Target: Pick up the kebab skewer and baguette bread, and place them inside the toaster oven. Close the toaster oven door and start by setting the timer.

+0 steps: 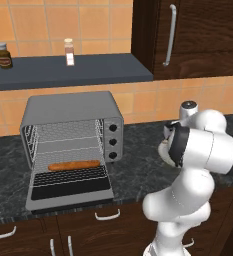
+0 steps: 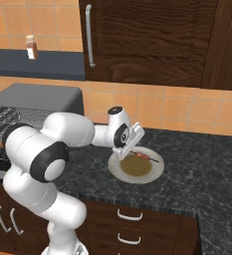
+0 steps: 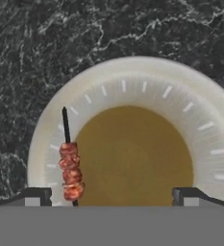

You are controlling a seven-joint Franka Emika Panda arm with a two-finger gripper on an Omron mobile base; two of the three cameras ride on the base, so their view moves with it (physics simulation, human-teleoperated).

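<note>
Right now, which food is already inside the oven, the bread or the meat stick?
The baguette bread, lying on the toaster oven rack. The kebab skewer lies on the plate.

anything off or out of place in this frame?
Nothing spilled or damaged. The baguette bread lies flat on the rack inside the toaster oven, with the toaster oven door folded down open. The kebab skewer rests on the plate, near its rim rather than centred. The gripper hangs above the plate with jaws open.
</note>
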